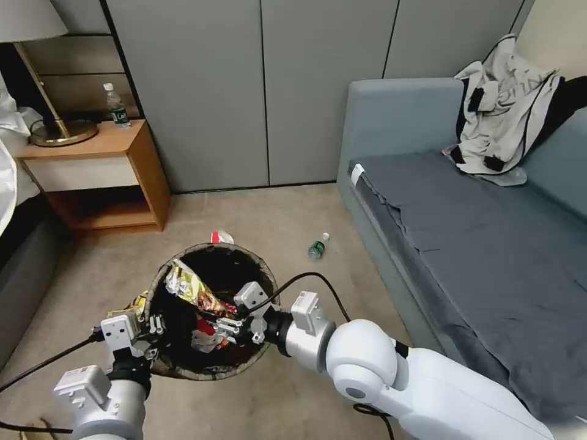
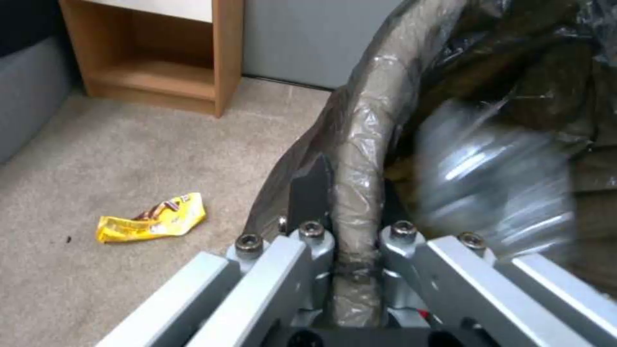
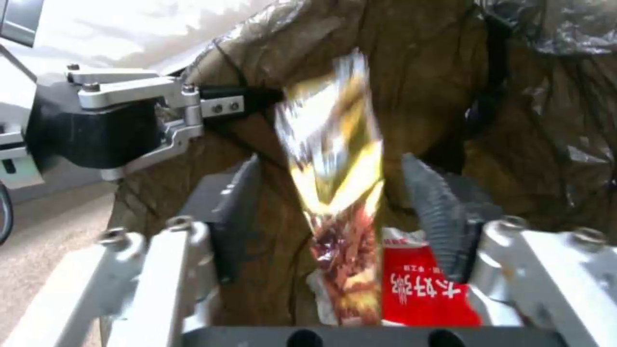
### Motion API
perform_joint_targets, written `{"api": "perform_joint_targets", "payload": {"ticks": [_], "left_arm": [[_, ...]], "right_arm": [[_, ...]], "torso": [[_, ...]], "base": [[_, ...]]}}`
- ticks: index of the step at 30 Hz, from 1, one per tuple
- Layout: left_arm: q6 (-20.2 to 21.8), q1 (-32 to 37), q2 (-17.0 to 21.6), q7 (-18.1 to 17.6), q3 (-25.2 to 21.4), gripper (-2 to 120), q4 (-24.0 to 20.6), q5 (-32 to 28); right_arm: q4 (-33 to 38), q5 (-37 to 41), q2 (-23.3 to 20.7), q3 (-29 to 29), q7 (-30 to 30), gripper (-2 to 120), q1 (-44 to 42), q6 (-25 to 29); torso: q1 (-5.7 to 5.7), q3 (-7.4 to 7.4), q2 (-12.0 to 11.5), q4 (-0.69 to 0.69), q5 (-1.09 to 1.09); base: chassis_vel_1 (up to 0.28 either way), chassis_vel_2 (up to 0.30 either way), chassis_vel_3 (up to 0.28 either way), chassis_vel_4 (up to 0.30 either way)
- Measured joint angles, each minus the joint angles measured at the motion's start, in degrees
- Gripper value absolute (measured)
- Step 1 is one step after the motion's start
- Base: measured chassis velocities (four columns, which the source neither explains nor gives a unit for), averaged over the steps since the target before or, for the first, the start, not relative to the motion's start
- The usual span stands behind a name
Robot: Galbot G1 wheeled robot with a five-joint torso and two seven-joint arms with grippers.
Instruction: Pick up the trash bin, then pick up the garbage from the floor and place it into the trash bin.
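The trash bin point(image 1: 247, 252), lined with a dark bag, hangs above the carpet. My left gripper point(image 1: 154, 328) is shut on its rim point(image 2: 376, 111) at the near left, one dark pad point(image 2: 313, 190) outside the wall. My right gripper point(image 1: 227, 327) is open over the bin's mouth. A silver-yellow snack wrapper point(image 1: 186, 284) shows blurred and loose between its fingers point(image 3: 331, 144), above a red carton point(image 3: 418, 289) lying inside. Garbage on the floor: a yellow wrapper point(image 2: 153, 222) left of the bin, a red-and-white carton point(image 1: 221, 236) behind it, a small clear bottle point(image 1: 318, 246).
A grey sofa point(image 1: 465, 232) with a crumpled garment point(image 1: 507, 116) fills the right side. A wooden nightstand point(image 1: 104, 177) with a lamp and a water bottle point(image 1: 116, 107) stands at the back left, beside a bed edge point(image 1: 18, 269). Open carpet lies between them.
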Motion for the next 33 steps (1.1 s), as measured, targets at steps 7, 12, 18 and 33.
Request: {"api": "perform_joint_targets", "payload": {"ticks": [7, 12, 18, 33], "left_arm": [[-0.01, 0.02, -0.09, 0.00, 0.08, 3, 0.00, -0.02], [-0.01, 0.02, -0.08, 0.00, 0.06, 3, 0.00, -0.02], [-0.01, 0.04, -0.09, 0.00, -0.01, 3, 0.00, -0.02], [-0.06, -0.24, 0.02, 0.03, -0.12, 3, 0.00, -0.06]], "right_arm": [[0.48, 0.80, -0.01, 0.09, 0.21, 88, 0.22, -0.04], [0.80, 1.18, -0.18, 0.55, 0.42, 100, 0.25, -0.04], [1.39, 1.78, -0.10, 1.11, 0.62, 100, 0.28, -0.04], [9.78, 6.81, -6.95, 11.14, -1.26, 100, 0.59, 0.61]], "torso": [[0.00, 0.00, 0.00, 0.00, 0.00], [0.00, 0.00, 0.00, 0.00, 0.00], [0.00, 0.00, 0.00, 0.00, 0.00], [0.00, 0.00, 0.00, 0.00, 0.01]], "base": [[0.000, 0.000, 0.000, 0.000], [0.000, 0.000, 0.000, 0.000], [0.000, 0.000, 0.000, 0.000], [0.000, 0.000, 0.000, 0.000]]}}
